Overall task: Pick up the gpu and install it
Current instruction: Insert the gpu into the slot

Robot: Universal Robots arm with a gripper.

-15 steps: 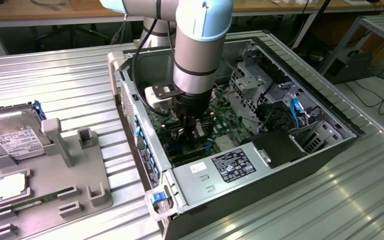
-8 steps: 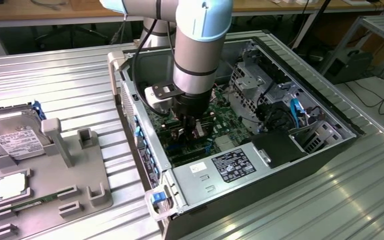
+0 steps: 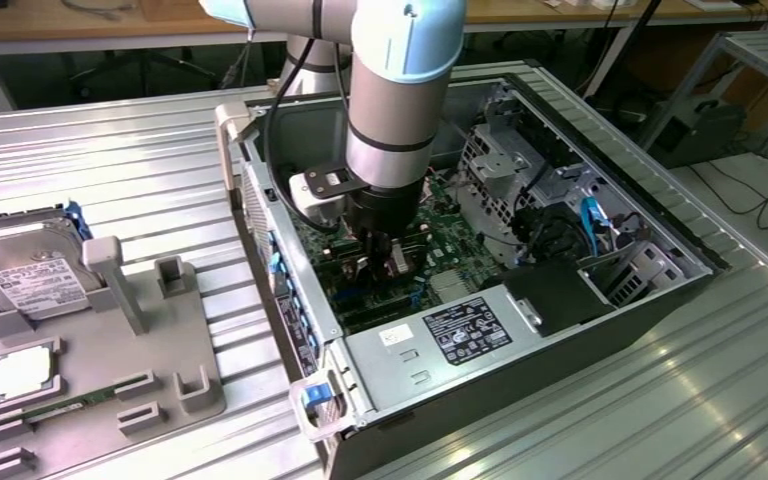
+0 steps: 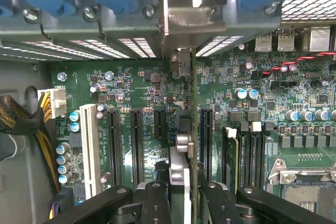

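Now | gripper [image 4: 181,195] clamped on gpu [image 4: 193,129], held edge-on above motherboard [image 4: 142,87] slots | judgement: keep card vertical, bracket aligned at rear opening, press evenly.

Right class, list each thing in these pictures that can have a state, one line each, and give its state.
Black and silver computer case: lying on its side, side panel off.
Thin black gpu card: held edge-on above the green motherboard, silver bracket at the rear slots.
Black gripper: shut on the gpu card.
Black expansion slots: empty.
Silver hard drive with white label: resting in the grey holder.
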